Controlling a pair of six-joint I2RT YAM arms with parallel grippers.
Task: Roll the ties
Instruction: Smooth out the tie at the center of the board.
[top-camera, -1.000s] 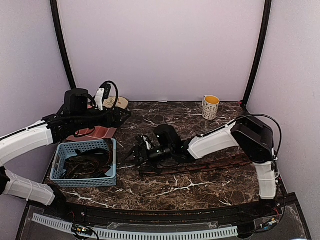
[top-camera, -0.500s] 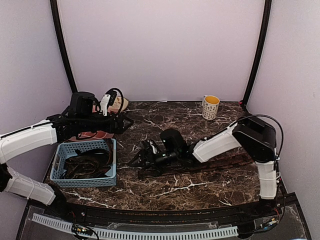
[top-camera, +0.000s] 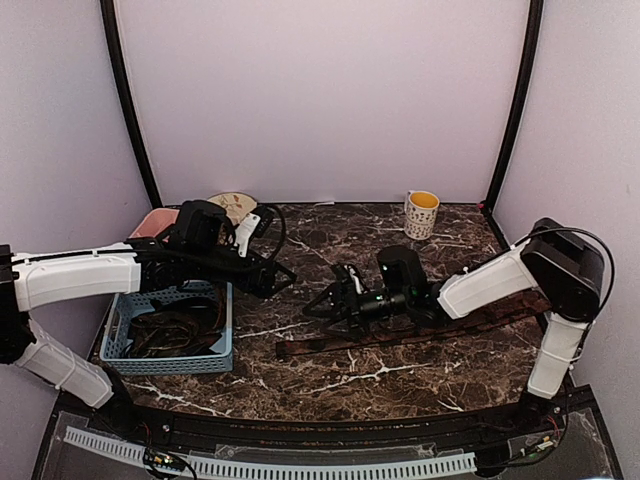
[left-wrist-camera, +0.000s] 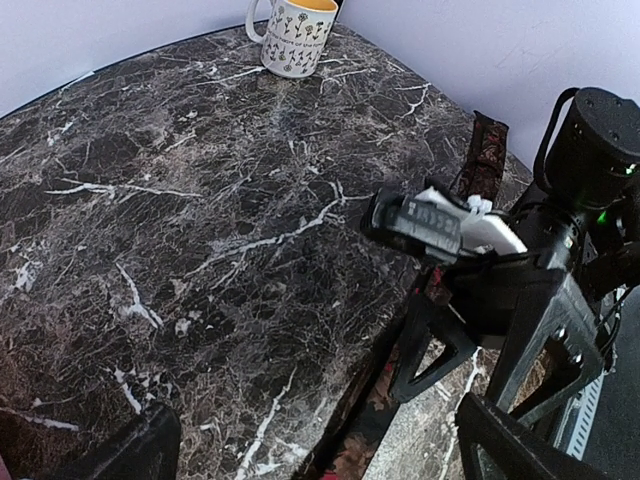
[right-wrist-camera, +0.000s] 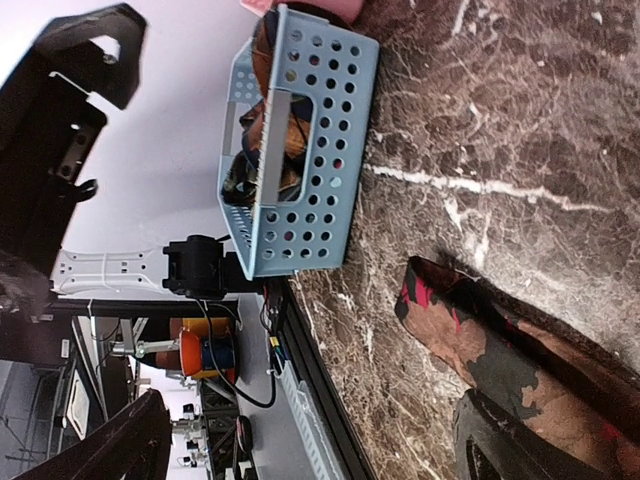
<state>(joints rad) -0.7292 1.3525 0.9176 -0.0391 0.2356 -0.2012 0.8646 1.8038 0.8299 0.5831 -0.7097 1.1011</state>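
Observation:
One long reddish-brown patterned tie (top-camera: 330, 343) lies flat across the table, from near the basket towards the right edge. Its pointed end shows in the right wrist view (right-wrist-camera: 470, 345) and a stretch of it in the left wrist view (left-wrist-camera: 372, 425). My right gripper (top-camera: 322, 306) is open, low over the tie's left part, holding nothing. My left gripper (top-camera: 283, 279) is open and empty, hovering just left of the right gripper above bare table. More dark ties (top-camera: 172, 330) lie tangled in the blue basket (top-camera: 225, 325).
A patterned mug (top-camera: 421, 213) stands at the back right, also in the left wrist view (left-wrist-camera: 295, 35). A pink object (top-camera: 152, 220) and a plate (top-camera: 230, 203) sit behind the basket. The basket's perforated wall (right-wrist-camera: 300, 150) is close to the tie's end.
My left arm swung from behind the basket out towards the table centre. My right gripper drew back to the right along the tie, which stays flat.

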